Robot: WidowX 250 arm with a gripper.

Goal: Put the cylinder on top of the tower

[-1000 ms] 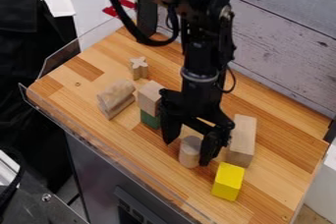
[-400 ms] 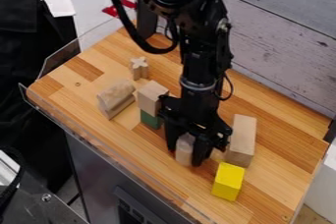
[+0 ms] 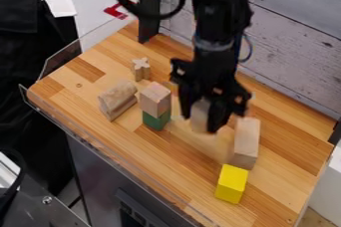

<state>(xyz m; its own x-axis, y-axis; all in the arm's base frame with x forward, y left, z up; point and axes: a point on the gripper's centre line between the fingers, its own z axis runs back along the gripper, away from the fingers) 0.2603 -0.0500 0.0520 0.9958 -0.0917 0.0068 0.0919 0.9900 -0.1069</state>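
Observation:
My gripper (image 3: 198, 117) hangs over the middle of the table, shut on the pale wooden cylinder (image 3: 200, 116), which is held upright above the tabletop. To its left stands the tower: a plain wooden block (image 3: 155, 100) on top of a green block (image 3: 156, 120). Cylinder and tower are apart, with a gap of bare wood between them in the view.
A long wooden block (image 3: 246, 144) stands right of the gripper, with a yellow cube (image 3: 231, 183) in front of it. Left of the tower are a wooden arch-like block (image 3: 118, 100) and a small cross-shaped piece (image 3: 140, 68). A clear rim (image 3: 63, 61) edges the table (image 3: 100, 126).
The gripper closed on the cylinder, then rose with it off the table, toward the back of the view. The tower and the other blocks have stayed in place.

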